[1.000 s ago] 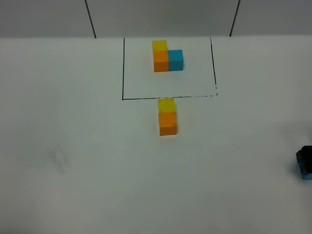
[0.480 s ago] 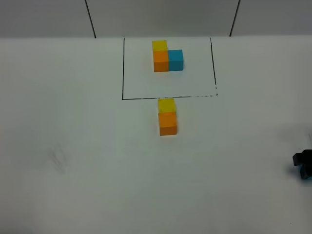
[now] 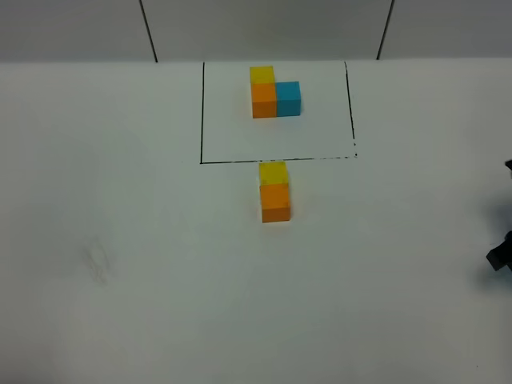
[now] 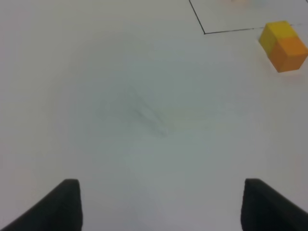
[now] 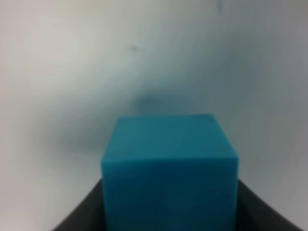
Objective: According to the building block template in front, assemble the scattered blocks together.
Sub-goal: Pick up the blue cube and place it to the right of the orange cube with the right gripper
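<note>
The template [image 3: 275,93] is an L of yellow, orange and blue cubes inside a thin black drawn rectangle at the back. Just below the frame, the loose yellow cube [image 3: 273,172] and loose orange cube [image 3: 275,202] sit touching in a line; they also show in the left wrist view [image 4: 284,45]. The loose blue cube [image 5: 169,168] sits between my right gripper's fingers, lifted above the table; my right gripper [image 3: 502,258] is at the far right edge. My left gripper [image 4: 161,207] is open and empty, out of the high view.
The white table [image 3: 160,264] has a faint scuff mark [image 3: 98,260] at the left. Two dark lines run up the back wall [image 3: 148,30].
My right gripper has closed at the right edge of the high view on the blue cube, which no longer shows there. The yellow and orange cubes have not moved.
</note>
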Controlling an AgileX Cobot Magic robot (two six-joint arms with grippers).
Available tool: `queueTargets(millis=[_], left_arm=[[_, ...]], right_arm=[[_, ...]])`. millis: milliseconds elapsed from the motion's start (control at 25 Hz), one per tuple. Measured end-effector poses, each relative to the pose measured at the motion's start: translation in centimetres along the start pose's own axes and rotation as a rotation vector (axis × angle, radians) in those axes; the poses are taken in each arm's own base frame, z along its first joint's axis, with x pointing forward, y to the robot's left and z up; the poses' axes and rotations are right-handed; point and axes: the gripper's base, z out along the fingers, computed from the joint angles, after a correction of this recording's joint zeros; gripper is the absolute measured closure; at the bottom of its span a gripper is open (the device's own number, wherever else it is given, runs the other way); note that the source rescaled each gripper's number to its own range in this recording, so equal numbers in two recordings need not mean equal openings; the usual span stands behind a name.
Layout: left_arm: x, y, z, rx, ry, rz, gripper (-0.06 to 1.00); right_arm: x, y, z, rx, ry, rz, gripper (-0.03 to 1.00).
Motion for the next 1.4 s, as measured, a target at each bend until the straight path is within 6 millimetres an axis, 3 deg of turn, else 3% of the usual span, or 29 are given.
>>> queueTargets(millis=[200,360,560,880,1280,1400], left_arm=[[0.0,0.0,0.0,0.0,0.0,0.0,0.44],[0.0,0.0,0.0,0.0,0.0,0.0,0.44],[0.0,0.0,0.0,0.0,0.0,0.0,0.44],[0.0,0.0,0.0,0.0,0.0,0.0,0.44],[0.0,0.0,0.0,0.0,0.0,0.0,0.44],[0.0,0.0,0.0,0.0,0.0,0.0,0.44]], right_arm=[[-5.4,4.5,-3.6,0.108,-0.01,-0.685,0.94],[-9.1,8.1,-3.6,0.132,0.053,-0.986,0.94],[-12.6,11.8,-2.3,0.099,0.106,-1.232,0.94],[-15.9,15.5,-1.2,0.032,-0.043,-1.272,0.94],[-17.0,16.8,1.9,-0.021,-0.121,-1.183,0.94],[-17.2,16.9,2.0,-0.026,-0.138,-1.155,0.94]])
